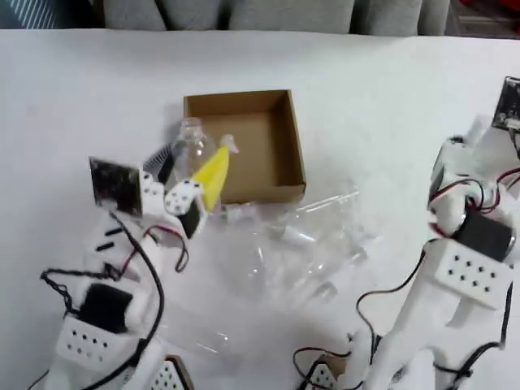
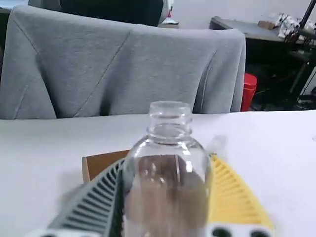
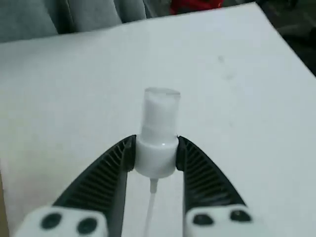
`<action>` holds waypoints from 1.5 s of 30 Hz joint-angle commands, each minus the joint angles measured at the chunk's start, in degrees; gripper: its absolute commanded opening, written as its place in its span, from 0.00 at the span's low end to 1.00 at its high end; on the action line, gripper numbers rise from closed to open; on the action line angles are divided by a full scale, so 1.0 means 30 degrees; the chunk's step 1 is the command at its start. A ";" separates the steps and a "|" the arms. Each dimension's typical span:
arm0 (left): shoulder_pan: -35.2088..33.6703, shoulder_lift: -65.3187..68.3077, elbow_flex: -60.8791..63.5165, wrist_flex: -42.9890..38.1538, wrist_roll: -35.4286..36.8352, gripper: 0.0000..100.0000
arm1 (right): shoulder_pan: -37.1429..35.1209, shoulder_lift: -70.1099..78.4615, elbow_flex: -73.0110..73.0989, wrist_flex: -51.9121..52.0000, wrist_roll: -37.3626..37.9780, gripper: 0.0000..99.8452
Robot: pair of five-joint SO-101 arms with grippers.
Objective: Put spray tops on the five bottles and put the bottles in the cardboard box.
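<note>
Bottle (image 2: 167,173): clear, uncapped; judged light, stiff, slippery. Clamped at the body by the left fingers (image 2: 98,202), over the cardboard box (image 1: 236,96) near the bench centre.
Spray top (image 3: 157,143): pinched at the collar by the right fingers (image 3: 106,177), toward the bench's right edge; tube judged fragile.

White table (image 1: 390,97) with cardboard box (image 1: 264,150) and clear bottles (image 1: 313,252)

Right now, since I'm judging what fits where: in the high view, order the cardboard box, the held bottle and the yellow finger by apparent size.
1. cardboard box, clearly largest.
2 and 3. held bottle and yellow finger look about alike, so unranked.
</note>
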 commanded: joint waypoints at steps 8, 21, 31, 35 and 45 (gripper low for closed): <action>0.0689 -0.4088 0.3399 -0.1817 -0.0176 0.03 | -0.4176 -0.5143 0.2256 -0.8190 0.0000 0.02; 0.1158 -0.4147 0.7766 -0.7121 -0.0176 0.03 | -1.2967 -0.5875 0.1377 -1.4989 0.0147 0.02; 0.1158 -0.4147 0.9670 -0.9993 -0.0176 0.03 | -1.6249 -0.1421 -0.2755 -1.5048 0.0029 0.02; 0.1187 -0.4147 0.9700 -0.9817 -0.0176 0.03 | -1.8095 -0.0601 -0.2725 -1.4989 0.0029 0.01; 0.1773 -0.4059 0.9700 -0.8762 -0.0733 0.03 | -1.9766 0.1128 -0.2755 -1.4930 0.0000 0.01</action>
